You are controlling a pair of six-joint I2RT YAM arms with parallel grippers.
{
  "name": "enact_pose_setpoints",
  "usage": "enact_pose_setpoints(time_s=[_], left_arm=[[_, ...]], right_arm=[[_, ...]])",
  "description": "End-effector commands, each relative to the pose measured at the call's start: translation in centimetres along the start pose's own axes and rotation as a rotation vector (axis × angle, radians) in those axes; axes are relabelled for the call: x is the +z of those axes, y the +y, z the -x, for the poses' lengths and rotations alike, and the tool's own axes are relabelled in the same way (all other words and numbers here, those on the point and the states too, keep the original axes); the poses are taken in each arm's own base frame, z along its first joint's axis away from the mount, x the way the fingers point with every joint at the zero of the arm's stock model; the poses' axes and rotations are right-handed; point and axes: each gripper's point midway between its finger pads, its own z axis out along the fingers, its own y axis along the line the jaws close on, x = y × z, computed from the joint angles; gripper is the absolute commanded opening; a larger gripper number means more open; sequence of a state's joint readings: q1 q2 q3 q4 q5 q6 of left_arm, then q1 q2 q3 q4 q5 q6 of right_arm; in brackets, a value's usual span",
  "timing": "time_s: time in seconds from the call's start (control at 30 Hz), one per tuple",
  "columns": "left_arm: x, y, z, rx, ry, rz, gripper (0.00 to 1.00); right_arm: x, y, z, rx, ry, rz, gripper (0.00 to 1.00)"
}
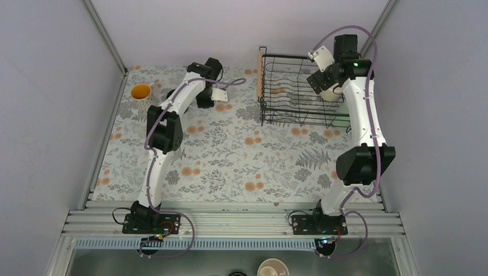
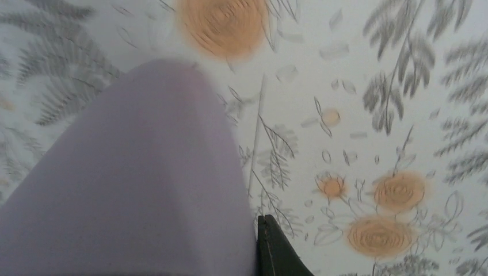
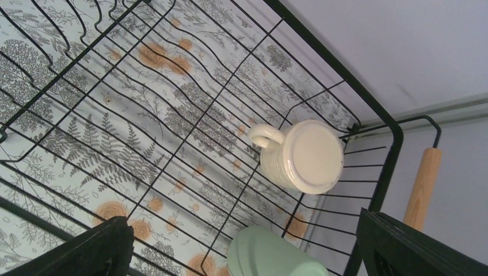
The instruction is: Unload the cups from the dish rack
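Lab robot cell: plain panel walls (image 1: 46, 86), aluminium mounting rail (image 1: 230, 221).

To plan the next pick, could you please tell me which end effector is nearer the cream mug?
Right. The right end effector hangs open over the dish rack above the cream mug; the left end effector is outside the rack, holding the lavender tumbler.

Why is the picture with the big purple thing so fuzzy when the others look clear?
Left wrist view: the lavender tumbler sits right against the camera, too close to focus, and the flowers on the tablecloth look smeared too. Right wrist view: sharp, with the cream mug, mint green cup and dish rack crisp. Top external view: even light, only faint shadows.
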State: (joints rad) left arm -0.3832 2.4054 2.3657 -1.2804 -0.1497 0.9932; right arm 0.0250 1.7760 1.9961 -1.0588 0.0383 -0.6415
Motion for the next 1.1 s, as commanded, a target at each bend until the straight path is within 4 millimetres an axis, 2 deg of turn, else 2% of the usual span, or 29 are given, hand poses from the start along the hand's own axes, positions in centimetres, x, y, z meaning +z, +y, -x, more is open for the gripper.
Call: enact_pose_setpoints(time_s=[0.0, 0.2, 0.27, 0.47, 0.5, 0.57, 0.67, 0.73, 0.83, 0.9, 0.97, 1.07], left_arm=[[0.2, -1.1, -4.0, 0.117, 0.207, -0.009, 0.02], [0.6, -1.2, -3.5, 0.138, 0.210, -0.012, 0.02], [0.4, -1.5, -3.2, 0.147, 0.196, -0.019, 0.02], [-1.5, -1.9, -1.5, 0.189, 0.147, 0.002, 0.03], [-1.8, -1.8, -1.1, 0.191, 0.135, 0.010, 0.05], [-2.4, -1.3, -0.2, 0.187, 0.109, 0.036, 0.19], [-3.3, -0.1, 0.9, 0.162, 0.082, 0.083, 0.57], [-3.7, 0.3, 1.2, 0.158, 0.076, 0.100, 0.71], [-4.1, 0.5, 0.8, 0.154, 0.092, 0.117, 0.75], [-5.1, 1.1, 0.8, 0.142, 0.085, 0.144, 0.76], [-7.1, 1.7, 1.4, 0.124, 0.045, 0.185, 0.76], [-11.4, 3.0, 3.0, 0.055, -0.069, 0.270, 0.78]], right_arm=[[-2.5, -0.4, -0.7, -0.035, 0.000, -0.050, 1.00], [-1.7, 0.4, -1.7, -0.053, 0.016, -0.037, 1.00], [-2.7, 0.4, -1.7, -0.057, -0.003, -0.054, 1.00], [-2.3, 0.8, -2.3, -0.061, 0.005, -0.045, 1.00], [-2.2, 0.9, -2.4, -0.061, 0.006, -0.044, 1.00], [-2.1, 1.0, -2.5, -0.060, 0.007, -0.042, 1.00], [-1.9, 0.9, -2.7, -0.057, 0.015, -0.053, 1.00], [-1.8, 0.7, -2.9, -0.055, 0.027, -0.062, 1.00], [-2.0, 0.3, -3.3, -0.054, 0.041, -0.086, 1.00], [-2.0, -0.6, -4.0, -0.052, 0.068, -0.124, 1.00], [-1.9, -1.8, -5.0, -0.039, 0.101, -0.155, 1.00], [-1.5, -3.1, -6.6, -0.011, 0.153, -0.162, 1.00]])
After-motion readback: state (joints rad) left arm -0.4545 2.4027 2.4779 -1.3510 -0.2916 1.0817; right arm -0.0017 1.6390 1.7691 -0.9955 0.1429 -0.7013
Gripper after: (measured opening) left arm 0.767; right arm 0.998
